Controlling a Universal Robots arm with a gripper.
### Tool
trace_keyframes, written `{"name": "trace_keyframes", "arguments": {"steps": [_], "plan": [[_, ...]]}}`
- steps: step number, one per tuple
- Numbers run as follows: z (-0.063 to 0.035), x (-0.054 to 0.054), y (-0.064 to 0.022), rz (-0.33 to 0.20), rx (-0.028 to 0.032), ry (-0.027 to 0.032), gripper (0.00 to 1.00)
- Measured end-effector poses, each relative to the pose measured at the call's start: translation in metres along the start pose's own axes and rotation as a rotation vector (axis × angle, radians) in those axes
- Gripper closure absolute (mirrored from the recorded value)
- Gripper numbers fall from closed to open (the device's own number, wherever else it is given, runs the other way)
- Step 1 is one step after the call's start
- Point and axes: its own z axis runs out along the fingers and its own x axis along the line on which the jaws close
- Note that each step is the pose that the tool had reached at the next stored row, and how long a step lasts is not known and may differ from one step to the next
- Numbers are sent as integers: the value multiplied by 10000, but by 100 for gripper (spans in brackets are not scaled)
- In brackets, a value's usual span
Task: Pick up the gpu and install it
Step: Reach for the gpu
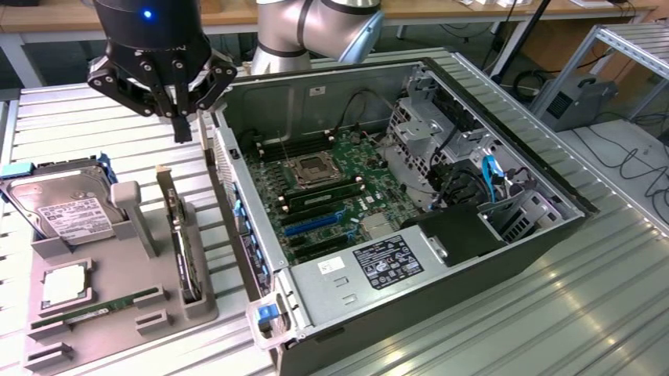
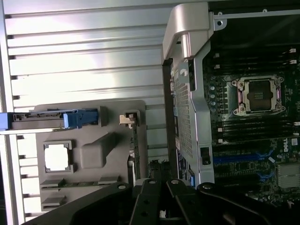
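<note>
Gripper (image 1: 184,135) fully closed, holding nothing; hovering over gpu (image 1: 185,251) standing edgewise in gray tray (image 1: 125,258), at the exterior view's left of case (image 1: 266,106).

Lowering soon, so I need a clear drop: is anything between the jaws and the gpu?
Nothing visible. The gripper, jaws shut, hangs above the gpu, which stands on edge in the grey holder, open air between. The computer case wall stands close on the exterior view's right.

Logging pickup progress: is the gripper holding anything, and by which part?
Nothing. The gripper, jaws shut and empty, is clear of the gpu standing in the grey holder.
</note>
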Motion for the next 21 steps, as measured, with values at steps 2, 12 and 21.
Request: {"name": "trace_keyframes", "arguments": {"steps": [2, 12, 21], "plan": [[0, -1, -17, 0, 0, 0, 89], [1, -11, -238, 0, 0, -1, 89], [10, -32, -523, 0, 0, 0, 89]]}}
